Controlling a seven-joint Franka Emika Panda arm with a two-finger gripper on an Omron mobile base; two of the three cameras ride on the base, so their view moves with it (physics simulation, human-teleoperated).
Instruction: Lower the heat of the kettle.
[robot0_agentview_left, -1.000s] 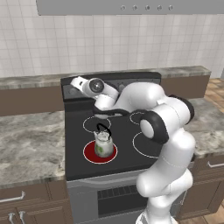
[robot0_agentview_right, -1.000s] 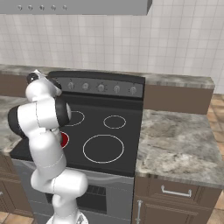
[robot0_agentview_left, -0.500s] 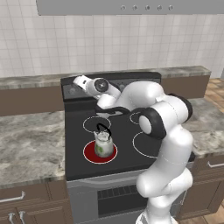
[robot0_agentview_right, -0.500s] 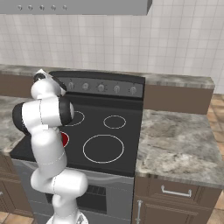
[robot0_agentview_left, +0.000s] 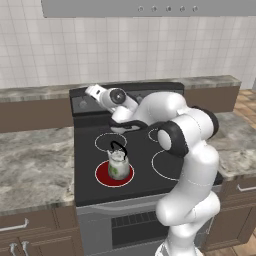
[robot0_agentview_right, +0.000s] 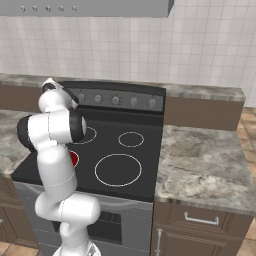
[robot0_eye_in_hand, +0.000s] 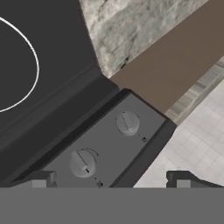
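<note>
We've got the kettle (robot0_agentview_left: 116, 164) sitting on the glowing red front-left burner (robot0_agentview_left: 102, 175) of the stove (robot0_agentview_left: 145, 170), well apart from the gripper (robot0_eye_in_hand: 107, 180), which is up at the back control panel (robot0_eye_in_hand: 105, 151) because that's where the heat gets turned down. Its fingertips (robot0_eye_in_hand: 40, 179) stand spread apart, holding nothing. Between them sits the nearer knob (robot0_eye_in_hand: 82, 163), likely our target, with a second knob (robot0_eye_in_hand: 127, 122) just beyond.

One kettle (robot0_agentview_left: 116, 165) on stove (robot0_agentview_right: 140, 170), front-left burner, the one glowing red (robot0_agentview_left: 102, 175). Four burner rings on stove top, one lit. Six knobs along stove back panel (robot0_agentview_right: 115, 100); two knobs (robot0_eye_in_hand: 127, 122) in hand view. Five small hood buttons above stove (robot0_agentview_left: 167, 8).
</note>
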